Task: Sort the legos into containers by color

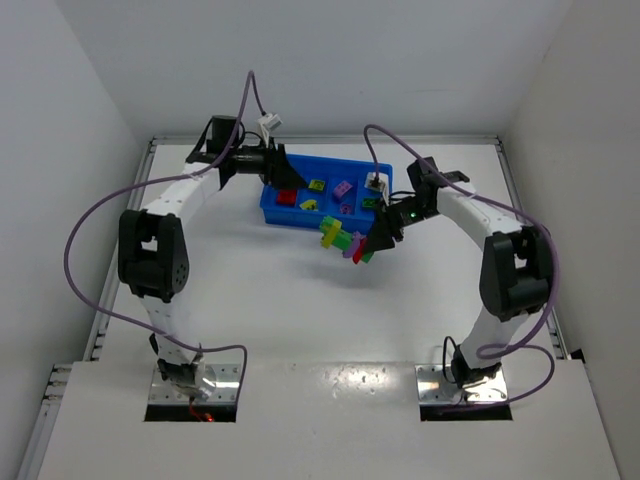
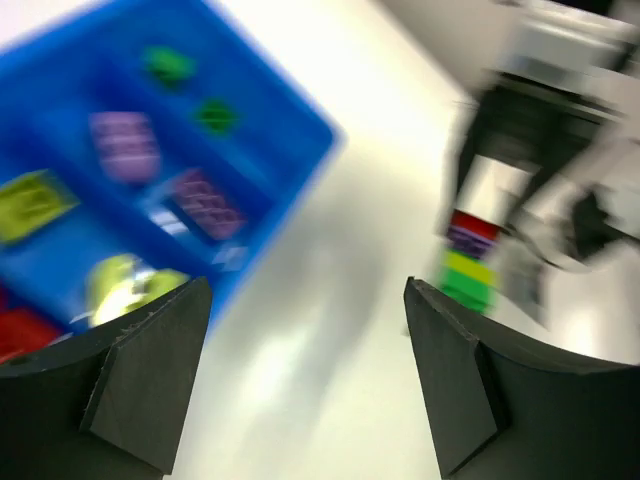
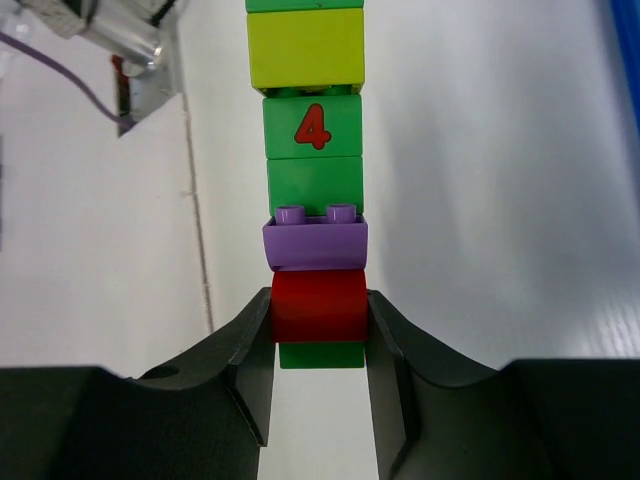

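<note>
My right gripper [image 3: 318, 312] is shut on the red brick [image 3: 318, 308] of a joined strip of legos [image 3: 310, 130] in green, red, purple, green and yellow. In the top view it [image 1: 374, 243] holds the strip [image 1: 342, 240] just in front of the blue tray [image 1: 272, 210]. The tray holds red [image 1: 287, 197], yellow [image 1: 316, 186], purple [image 1: 343, 188] and green bricks in separate compartments. My left gripper [image 1: 286, 172] is open and empty over the tray's left end. The blurred left wrist view shows the tray [image 2: 300, 110] at left and the strip [image 2: 470, 262] at right.
White walls close in the table on three sides. The two arms curve in from either side toward the tray. Purple cables loop over both arms.
</note>
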Available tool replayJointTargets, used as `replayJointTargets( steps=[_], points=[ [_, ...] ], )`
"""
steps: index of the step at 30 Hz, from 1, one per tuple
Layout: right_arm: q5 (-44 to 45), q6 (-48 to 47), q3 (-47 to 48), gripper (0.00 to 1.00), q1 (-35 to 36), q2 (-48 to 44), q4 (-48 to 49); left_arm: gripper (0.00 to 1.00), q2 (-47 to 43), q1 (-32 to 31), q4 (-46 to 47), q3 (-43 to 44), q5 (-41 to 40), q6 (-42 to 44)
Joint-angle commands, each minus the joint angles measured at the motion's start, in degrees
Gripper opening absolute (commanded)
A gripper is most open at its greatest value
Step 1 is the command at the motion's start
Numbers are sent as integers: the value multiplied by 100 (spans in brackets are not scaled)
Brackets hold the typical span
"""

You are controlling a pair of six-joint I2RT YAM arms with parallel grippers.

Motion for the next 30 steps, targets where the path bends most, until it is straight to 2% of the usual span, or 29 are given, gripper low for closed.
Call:
replayJointTargets(
  steps=[1,16,26,29,30],
  points=[
    [-928,-687,299,0,-29,117,-406,83,-219,-137,-15,-113,2231,133],
    [-1140,-687,527,0,23,171,-512,83,-554,-692,-261,-475,2336,274],
    [-1140,-310,527,0,23,171,-126,78,-502,-911,-384,-527,2389,327],
    [-1140,-169,527,0,23,171,24,71,-502,-912,-437,-527,2328,327],
    [-1140,-169,527,0,-29,171,24,58,-502,-912,-437,-527,2328,327]
  ],
)
